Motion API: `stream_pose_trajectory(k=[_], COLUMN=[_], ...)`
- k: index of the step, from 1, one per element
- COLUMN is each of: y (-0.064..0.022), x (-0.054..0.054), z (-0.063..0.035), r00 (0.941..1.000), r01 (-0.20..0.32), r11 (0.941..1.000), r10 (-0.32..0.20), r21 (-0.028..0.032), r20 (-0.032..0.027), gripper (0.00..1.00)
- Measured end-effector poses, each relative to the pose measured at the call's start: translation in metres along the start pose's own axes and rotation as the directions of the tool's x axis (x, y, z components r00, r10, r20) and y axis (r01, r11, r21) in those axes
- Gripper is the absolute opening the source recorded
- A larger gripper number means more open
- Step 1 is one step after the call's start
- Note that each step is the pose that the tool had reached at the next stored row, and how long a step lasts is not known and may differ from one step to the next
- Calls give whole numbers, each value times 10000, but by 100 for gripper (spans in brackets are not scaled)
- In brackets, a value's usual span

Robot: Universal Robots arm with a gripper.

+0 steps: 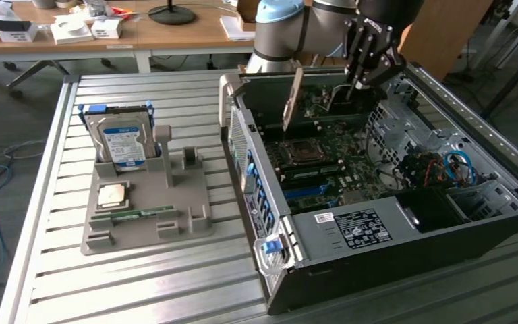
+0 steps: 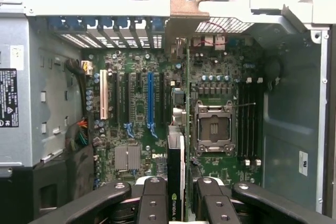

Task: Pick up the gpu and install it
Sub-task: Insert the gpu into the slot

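Note:
My gripper (image 1: 360, 82) hangs inside the open computer case (image 1: 349, 226), over the back part of the motherboard (image 1: 318, 165). It is shut on the gpu (image 1: 320, 101), which stands on edge with its long metal bracket (image 1: 291, 101) toward the case's rear wall. In the wrist view the gpu (image 2: 178, 150) runs edge-on between my fingers (image 2: 153, 198), a green logo label on its near end. It lies between the blue slot (image 2: 150, 98) and the empty processor socket (image 2: 214, 127). Its bracket (image 2: 185, 9) is still raised above the rear wall. It does not yet sit in a slot.
On the slatted metal table (image 1: 133, 283), to the exterior view's left of the case, a grey holder (image 1: 178, 202) carries a hard drive (image 1: 122, 138), a processor chip (image 1: 112, 194) and a memory stick (image 1: 137, 213). Cables (image 1: 448, 169) and drive bays crowd the case's far side.

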State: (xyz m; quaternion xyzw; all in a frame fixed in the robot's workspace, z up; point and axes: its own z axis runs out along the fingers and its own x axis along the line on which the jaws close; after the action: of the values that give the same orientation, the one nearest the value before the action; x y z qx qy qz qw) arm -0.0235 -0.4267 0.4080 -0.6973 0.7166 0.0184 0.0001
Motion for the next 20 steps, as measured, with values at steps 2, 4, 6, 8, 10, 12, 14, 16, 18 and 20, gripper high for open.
stream_pose_trajectory(k=[2,4,6,8,10,12,14,16,18,20], y=[-3,-5,-6,-7,-7,-7,-7,-7,-7,-8], x=[36,71,103,121,128,128,128,128,128,129], z=[-1,-2,-3,-3,-3,-3,-3,-2,10,26], r00=[10000,10000,10000,10000,10000,10000,10000,10000,10000,10000], r01=[0,0,-1,0,0,0,1,1,1,1], r11=[10000,10000,10000,10000,10000,10000,10000,10000,10000,10000], r10=[0,0,1,0,0,0,-1,-1,-1,-1], r21=[0,-1,-1,-2,-1,-2,-2,-2,-2,-2], r20=[4,7,12,30,47,48,48,47,48,48], gripper=[26,26,26,26,26,26,26,26,26,26])
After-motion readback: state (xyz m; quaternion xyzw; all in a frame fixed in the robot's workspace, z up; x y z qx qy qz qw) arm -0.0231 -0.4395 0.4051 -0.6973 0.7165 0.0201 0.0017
